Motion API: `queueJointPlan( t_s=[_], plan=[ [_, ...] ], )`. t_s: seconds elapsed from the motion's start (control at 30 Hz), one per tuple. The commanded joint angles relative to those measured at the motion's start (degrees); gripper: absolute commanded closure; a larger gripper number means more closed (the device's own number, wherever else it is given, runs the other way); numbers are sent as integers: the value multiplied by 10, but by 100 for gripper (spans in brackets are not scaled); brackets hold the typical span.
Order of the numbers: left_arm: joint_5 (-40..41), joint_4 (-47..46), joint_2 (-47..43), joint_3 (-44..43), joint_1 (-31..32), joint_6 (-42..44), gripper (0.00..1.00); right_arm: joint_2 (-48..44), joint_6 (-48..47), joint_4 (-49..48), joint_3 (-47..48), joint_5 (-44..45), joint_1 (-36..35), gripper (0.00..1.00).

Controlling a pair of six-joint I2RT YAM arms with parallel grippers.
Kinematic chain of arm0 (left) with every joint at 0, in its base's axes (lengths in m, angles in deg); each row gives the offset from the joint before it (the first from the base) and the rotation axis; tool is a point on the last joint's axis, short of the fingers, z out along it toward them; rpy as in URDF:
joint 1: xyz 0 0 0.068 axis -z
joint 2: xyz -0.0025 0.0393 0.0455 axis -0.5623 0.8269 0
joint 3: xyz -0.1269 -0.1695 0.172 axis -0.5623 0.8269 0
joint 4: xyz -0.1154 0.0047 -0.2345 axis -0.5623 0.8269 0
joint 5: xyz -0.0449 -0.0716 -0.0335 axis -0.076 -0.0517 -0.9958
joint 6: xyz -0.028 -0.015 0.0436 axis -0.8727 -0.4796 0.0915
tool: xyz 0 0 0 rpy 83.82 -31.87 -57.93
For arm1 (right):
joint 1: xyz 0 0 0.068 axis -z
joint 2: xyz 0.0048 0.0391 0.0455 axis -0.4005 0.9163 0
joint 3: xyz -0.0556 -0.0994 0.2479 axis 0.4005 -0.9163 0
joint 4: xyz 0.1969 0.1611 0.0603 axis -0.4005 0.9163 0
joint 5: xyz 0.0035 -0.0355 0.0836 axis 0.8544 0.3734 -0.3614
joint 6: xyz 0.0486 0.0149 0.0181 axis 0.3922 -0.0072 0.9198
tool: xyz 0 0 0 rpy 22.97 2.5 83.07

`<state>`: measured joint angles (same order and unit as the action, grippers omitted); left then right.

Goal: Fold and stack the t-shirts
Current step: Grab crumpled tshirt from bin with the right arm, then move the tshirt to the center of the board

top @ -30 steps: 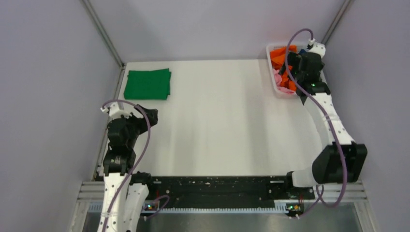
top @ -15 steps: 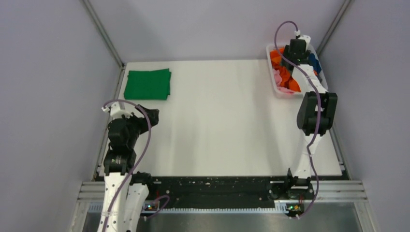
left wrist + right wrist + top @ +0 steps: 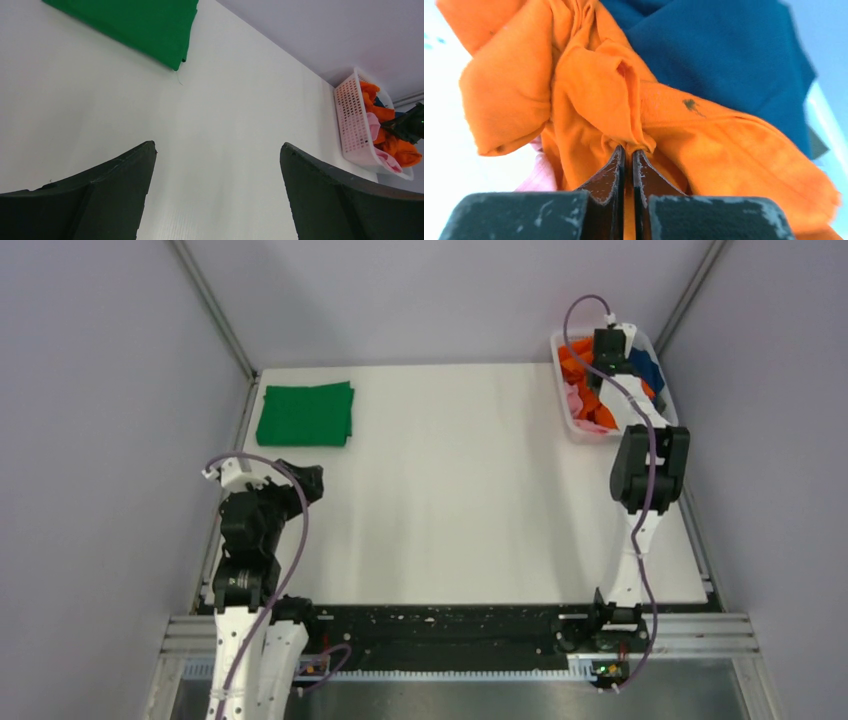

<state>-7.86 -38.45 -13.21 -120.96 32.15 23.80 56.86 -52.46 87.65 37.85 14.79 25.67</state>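
Counter: the folded green shirt lies flat at its far left corner, long axis left to right.
Right arm: has come down into the basket within the last second and closed on the orange shirt, so the next pick is under way.
Orange shirt: bunched in the basket beside the navy shirt, no clear axis.
Right gripper: pinched on an orange fold.
Left gripper: wide, holding nothing.

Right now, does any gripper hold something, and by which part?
The right gripper pinches a bunched fold of the bright orange cloth t-shirt; the left gripper is open and empty.
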Motion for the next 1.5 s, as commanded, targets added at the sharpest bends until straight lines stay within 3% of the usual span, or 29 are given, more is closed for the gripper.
queueJointPlan(
  t_s=[0.0, 0.23, 0.33, 0.5, 0.6, 0.73, 0.83, 0.93, 1.03, 1.13, 1.23, 1.37, 1.47],
  plan=[
    [-4, -22, -11, 3, -1, -34, 1, -141, -9, -23, 59, 1, -3, 100],
    [-41, -1, -1, 6, -1, -66, 1, -391, -12, -67, -39, -43, -76, 100],
    [-51, 46, 25, -16, -1, -65, 1, -454, 18, -54, -38, -123, -100, 100],
    [-80, 87, 43, -30, -1, -61, 1, -494, 113, -29, 33, -361, -120, 100],
    [-111, 77, 33, -11, 0, -62, 2, -493, 198, -80, 57, -495, -121, 100],
    [-127, 83, 13, 6, -1, -64, 2, -476, 267, -88, 86, -590, -121, 100],
    [-133, 87, 3, 13, -1, -66, 2, -491, 331, -145, 24, -644, -121, 100],
    [-156, 90, 0, 12, -1, -66, 2, -528, 374, -225, -85, -642, -121, 100],
    [-167, 94, -1, 17, -1, -73, 2, -572, 331, -181, -173, -610, -122, 100],
    [-199, 65, 1, 50, -1, -93, 1, -650, 254, -105, -309, -516, -121, 100],
    [-243, -10, 24, 106, 0, -128, 1, -741, 235, -88, -505, -398, -122, 100],
    [-255, -93, 120, 131, 14, -138, 1, -813, 243, -78, -704, -344, -121, 100],
    [-204, -106, 212, 94, 78, -121, 1, -830, 243, -61, -760, -333, -120, 100]
  ],
)
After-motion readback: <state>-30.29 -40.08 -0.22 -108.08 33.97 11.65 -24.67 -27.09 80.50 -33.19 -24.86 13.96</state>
